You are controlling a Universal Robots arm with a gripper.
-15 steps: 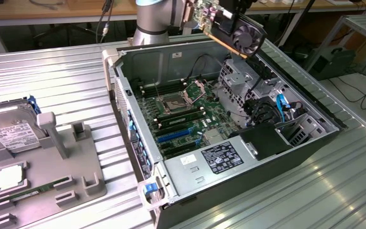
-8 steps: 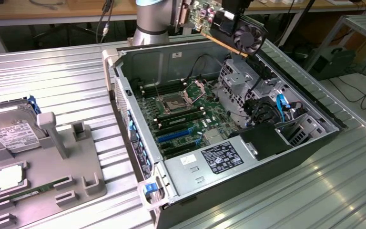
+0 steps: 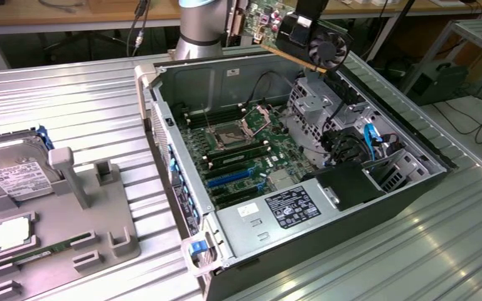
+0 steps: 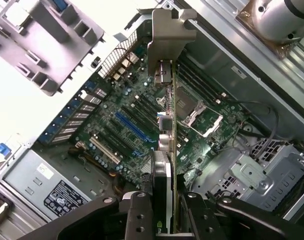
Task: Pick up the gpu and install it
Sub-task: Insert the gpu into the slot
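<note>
The gripper [image 3: 310,19] hung above the far rim of the open computer case [image 3: 391,125]. Its 2 jaws pinched the gpu [image 3: 304,39], 1 on each face of the card. The gpu was tilted in the air above the case, touching nothing inside it, with its black fan turned outward.

In the wrist view the gpu [image 4: 165,150] ran edge-on out from between the gripper [image 4: 164,215] fingers [image 4: 136,212], and its silver bracket [image 4: 169,37] reached toward the case's vented wall. Inside the case, under the card, lay the motherboard [image 4: 121,110] with its blue slot [image 4: 131,126] bare.

Outside the case, on the exterior view's left, stood a grey holder [image 3: 73,232] bearing a hard drive [image 3: 10,172] and a memory stick [image 3: 44,254].
</note>
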